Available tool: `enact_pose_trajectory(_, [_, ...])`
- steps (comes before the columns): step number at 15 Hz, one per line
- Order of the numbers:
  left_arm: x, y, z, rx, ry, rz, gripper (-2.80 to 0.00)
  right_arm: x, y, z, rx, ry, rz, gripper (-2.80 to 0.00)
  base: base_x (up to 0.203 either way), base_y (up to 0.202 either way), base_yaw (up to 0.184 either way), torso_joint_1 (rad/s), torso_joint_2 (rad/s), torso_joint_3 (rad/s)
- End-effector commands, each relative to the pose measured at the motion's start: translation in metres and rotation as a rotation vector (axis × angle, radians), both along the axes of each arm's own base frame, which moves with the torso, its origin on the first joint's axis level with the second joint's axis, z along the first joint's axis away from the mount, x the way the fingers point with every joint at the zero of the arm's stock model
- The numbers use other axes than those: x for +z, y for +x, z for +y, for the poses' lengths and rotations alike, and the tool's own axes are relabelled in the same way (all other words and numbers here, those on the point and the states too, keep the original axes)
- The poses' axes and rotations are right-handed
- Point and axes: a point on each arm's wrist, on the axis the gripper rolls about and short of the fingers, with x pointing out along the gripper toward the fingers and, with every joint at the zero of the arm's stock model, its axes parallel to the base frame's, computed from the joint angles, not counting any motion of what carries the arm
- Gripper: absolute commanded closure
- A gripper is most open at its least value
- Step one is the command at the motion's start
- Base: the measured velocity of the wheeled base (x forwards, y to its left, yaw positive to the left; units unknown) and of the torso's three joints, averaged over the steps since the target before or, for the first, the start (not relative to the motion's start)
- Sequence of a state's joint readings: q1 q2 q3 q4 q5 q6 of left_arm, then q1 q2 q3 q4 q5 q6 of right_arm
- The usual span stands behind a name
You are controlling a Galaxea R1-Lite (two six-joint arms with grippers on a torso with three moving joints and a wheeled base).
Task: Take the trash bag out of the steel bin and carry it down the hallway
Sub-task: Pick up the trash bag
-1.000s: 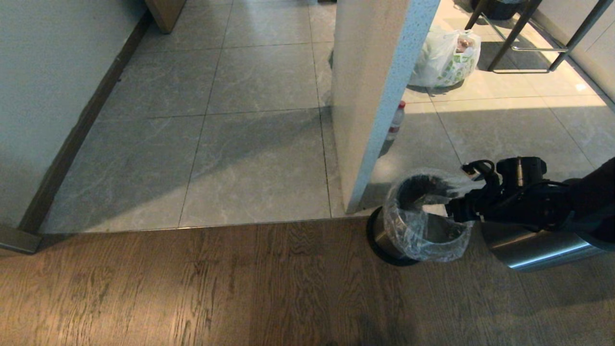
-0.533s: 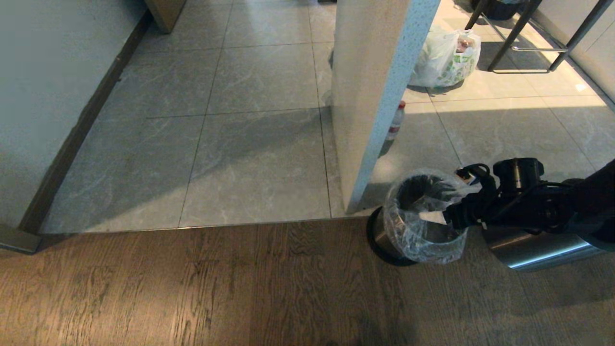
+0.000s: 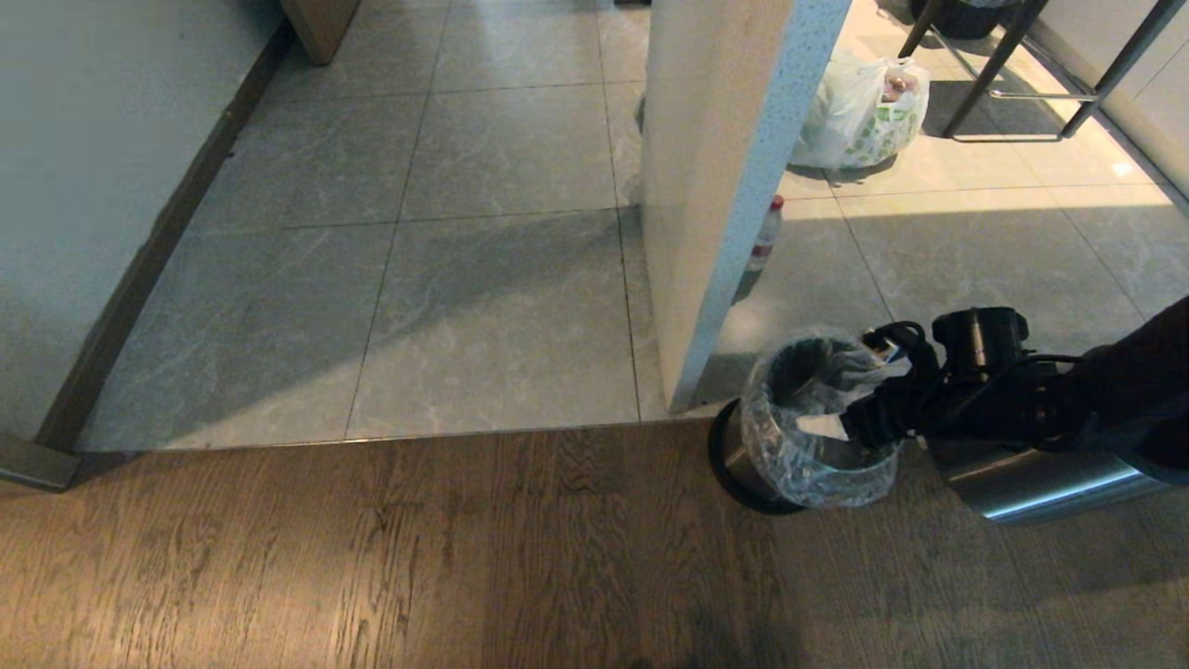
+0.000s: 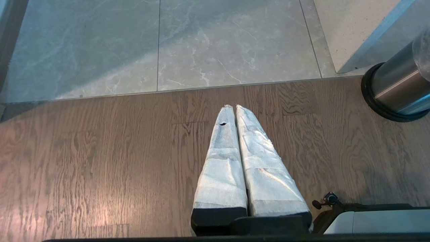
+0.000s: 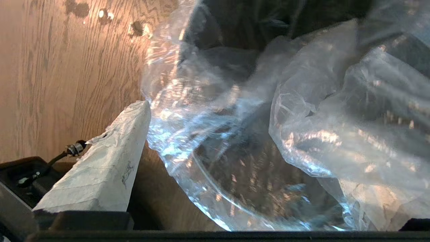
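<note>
The steel bin (image 3: 736,457) stands on the wood floor beside a white pillar. The clear trash bag (image 3: 806,457) lines it and folds over its rim. My right gripper (image 3: 850,390) reaches in from the right, at the right side of the bin's rim, and is open. In the right wrist view one white-wrapped finger (image 5: 111,158) shows beside the crinkled trash bag (image 5: 302,111); the plastic hides the other finger. My left gripper (image 4: 234,108) is shut and empty, parked over the wood floor, with the steel bin (image 4: 398,85) off to its side. The hallway's grey tiles (image 3: 492,279) start beyond the wood.
The white pillar (image 3: 725,186) rises just behind the bin. Beyond it are a small bottle (image 3: 766,232), a white bag with green print (image 3: 859,116) and metal stool legs (image 3: 1022,93). A shiny steel cylinder (image 3: 1031,483) lies under my right arm. A wall (image 3: 93,186) runs along the left.
My right gripper has moved left, further over the bin's mouth, pressing the bag's rim inward. The left gripper and the bin have stayed put.
</note>
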State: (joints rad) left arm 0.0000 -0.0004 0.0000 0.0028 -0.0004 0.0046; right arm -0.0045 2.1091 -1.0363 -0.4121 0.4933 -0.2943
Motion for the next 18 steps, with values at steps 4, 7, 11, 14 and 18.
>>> enact_pose_trajectory(4, [0.0, 0.0, 0.0, 0.0, 0.0, 0.001, 0.0, -0.011, 0.01, 0.007, 0.009, -0.02, 0.003, -2.8, 0.0, 0.0, 0.0, 0.0, 0.0, 0.0])
enact_pose_trajectory(7, [0.0, 0.0, 0.0, 0.0, 0.0, 0.001, 0.0, -0.014, 0.016, 0.006, 0.003, -0.029, -0.004, -2.8, 0.0, 0.0, 0.0, 0.0, 0.0, 0.0])
enact_pose_trajectory(11, [0.0, 0.0, 0.0, 0.0, 0.0, 0.001, 0.0, -0.021, 0.023, 0.003, 0.003, -0.05, -0.012, -2.8, 0.0, 0.0, 0.0, 0.0, 0.0, 0.0])
enact_pose_trajectory(14, [0.0, 0.0, 0.0, 0.0, 0.0, 0.001, 0.0, -0.027, 0.028, 0.001, -0.001, -0.053, -0.002, -2.8, 0.0, 0.0, 0.0, 0.0, 0.0, 0.0])
enact_pose_trajectory(18, [0.0, 0.0, 0.0, 0.0, 0.0, 0.001, 0.0, -0.04, 0.037, 0.0, -0.019, -0.065, 0.01, -2.8, 0.0, 0.0, 0.0, 0.0, 0.0, 0.0])
